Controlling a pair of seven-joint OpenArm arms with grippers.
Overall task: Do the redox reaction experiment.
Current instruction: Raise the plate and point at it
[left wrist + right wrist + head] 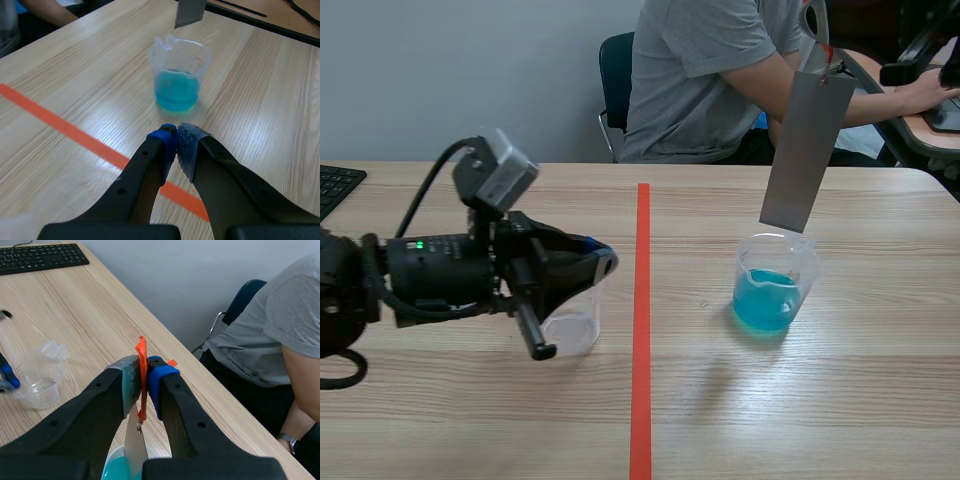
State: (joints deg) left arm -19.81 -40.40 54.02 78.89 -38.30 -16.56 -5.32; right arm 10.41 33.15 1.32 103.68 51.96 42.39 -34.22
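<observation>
While my right gripper (142, 377) hangs high over the far right part of the pale wooden table (880, 400), its jaws are pressed shut on the orange-red tag (141, 347) at the top of a flat grey metal strip (805, 150). The strip hangs straight down from my pads. Its lower end sits just over the rim of the clear plastic beaker of blue liquid (775, 285), and it looks clear of the liquid itself. That beaker stands upright to the right of the orange-red tape line (641, 330). My left gripper (176, 137) lies low on the other side of the line, pointing toward the blue beaker but well apart from it. Its jaws are closed pad against pad, with nothing between them. An empty clear plastic beaker (575, 325) stands upright just beside and under my left fingers, and I cannot tell whether they touch it. A black keyboard (40, 257) lies at the table's far left edge. Across the table sits a person in a grey T-shirt (710, 70).
</observation>
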